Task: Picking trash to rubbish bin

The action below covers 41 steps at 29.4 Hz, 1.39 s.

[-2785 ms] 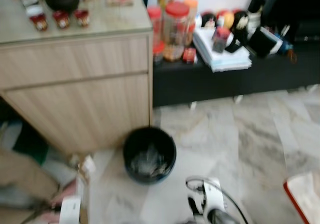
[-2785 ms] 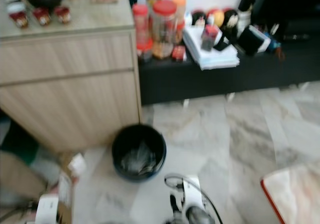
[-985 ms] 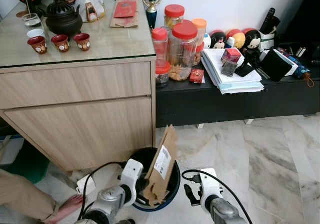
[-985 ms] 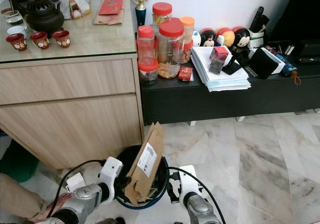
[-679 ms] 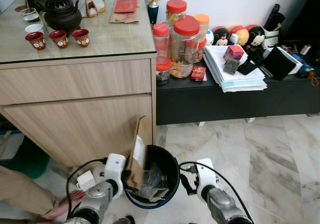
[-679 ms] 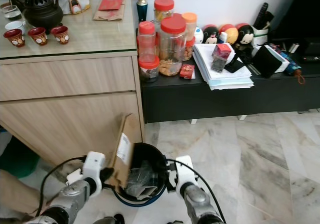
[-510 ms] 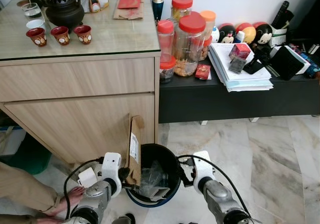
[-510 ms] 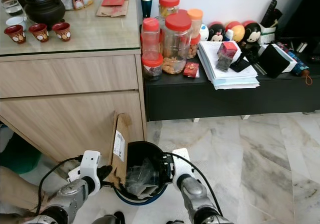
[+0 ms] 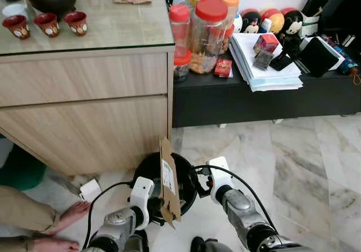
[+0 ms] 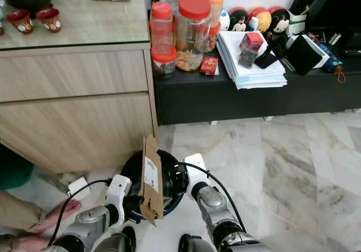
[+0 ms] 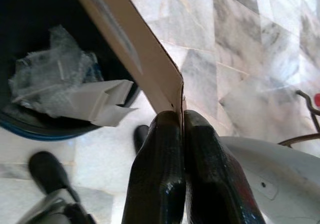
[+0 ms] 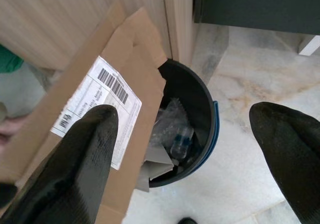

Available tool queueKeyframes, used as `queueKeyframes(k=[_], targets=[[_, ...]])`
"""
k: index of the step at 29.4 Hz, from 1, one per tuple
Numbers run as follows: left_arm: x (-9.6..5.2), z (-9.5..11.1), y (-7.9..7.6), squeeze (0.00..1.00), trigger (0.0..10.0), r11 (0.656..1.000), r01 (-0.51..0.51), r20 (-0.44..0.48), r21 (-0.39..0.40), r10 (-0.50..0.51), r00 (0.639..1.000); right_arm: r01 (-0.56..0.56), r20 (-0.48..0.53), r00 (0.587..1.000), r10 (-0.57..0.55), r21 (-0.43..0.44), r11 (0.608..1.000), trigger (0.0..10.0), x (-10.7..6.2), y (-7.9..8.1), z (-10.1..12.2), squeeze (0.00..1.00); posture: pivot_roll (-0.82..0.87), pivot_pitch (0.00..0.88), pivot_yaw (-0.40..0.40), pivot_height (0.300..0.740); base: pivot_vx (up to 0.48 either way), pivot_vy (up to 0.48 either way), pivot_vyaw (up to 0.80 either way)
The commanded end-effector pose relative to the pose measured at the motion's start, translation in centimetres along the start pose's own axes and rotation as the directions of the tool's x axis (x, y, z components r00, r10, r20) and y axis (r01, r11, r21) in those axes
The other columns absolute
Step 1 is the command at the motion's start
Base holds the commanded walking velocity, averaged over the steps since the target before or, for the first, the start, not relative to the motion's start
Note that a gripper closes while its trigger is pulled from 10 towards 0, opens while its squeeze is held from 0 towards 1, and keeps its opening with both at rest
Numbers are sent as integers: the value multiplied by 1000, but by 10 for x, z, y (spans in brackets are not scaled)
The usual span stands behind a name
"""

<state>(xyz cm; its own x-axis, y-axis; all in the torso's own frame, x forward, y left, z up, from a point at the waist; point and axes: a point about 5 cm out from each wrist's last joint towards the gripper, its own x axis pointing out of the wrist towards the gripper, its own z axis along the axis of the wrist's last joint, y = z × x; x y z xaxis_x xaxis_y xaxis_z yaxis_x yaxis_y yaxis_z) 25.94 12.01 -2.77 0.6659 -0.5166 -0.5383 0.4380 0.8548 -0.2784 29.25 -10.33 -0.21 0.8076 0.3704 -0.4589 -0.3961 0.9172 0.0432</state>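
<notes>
Flat brown cardboard piece with a white barcode label [image 9: 167, 180] pinched by its lower edge in the left claw [image 11: 182, 121], both black fingers pressed tight together on the sheet. Long axis close to upright, tilted a little, top corner raised above the round black rubbish bin with a blue lower rim [image 9: 148, 167], bottom corner hanging just outside the bin's near rim, on the robot's side of it. Bin mouth therefore beyond the cardboard and away from the left claw, toward the light wooden cabinet [image 9: 84, 116]; clear plastic wrap and a white folded scrap [image 11: 102, 103] already lying inside the bin. Right claw [image 12: 185, 149] spread wide and empty, hovering above the bin's right side with the cardboard's labelled face just beside one finger [image 12: 75, 174]. Left arm plainly the one in charge. Probably needed: tipping the sheet's top forward over the bin before letting go, lest the sheet slide down outside onto the marble floor [image 9: 293, 167]. Bare foot of a person [image 9: 70, 213] near the bin's left.
</notes>
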Motion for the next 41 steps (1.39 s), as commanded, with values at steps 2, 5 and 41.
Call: queueKeyframes(k=[2,5,41], targets=[[-2,-5,1,0,10000,998,-24,7,-54,25,1000,-11,-3,1000,11,-24,1000,10000,-3,-2,-4,0,69,301,-102,740,0,0,0],[-2,-4,2,0,10000,998,-34,18,-57,35,999,-17,-5,1000,17,-25,1000,10000,-3,-2,-5,0,69,302,-105,740,0,0,0],[-57,-31,73,0,10000,778,-617,40,-120,625,780,62,-109,993,-51,100,993,10000,-18,-11,-39,0,95,191,-82,740,0,0,0]])
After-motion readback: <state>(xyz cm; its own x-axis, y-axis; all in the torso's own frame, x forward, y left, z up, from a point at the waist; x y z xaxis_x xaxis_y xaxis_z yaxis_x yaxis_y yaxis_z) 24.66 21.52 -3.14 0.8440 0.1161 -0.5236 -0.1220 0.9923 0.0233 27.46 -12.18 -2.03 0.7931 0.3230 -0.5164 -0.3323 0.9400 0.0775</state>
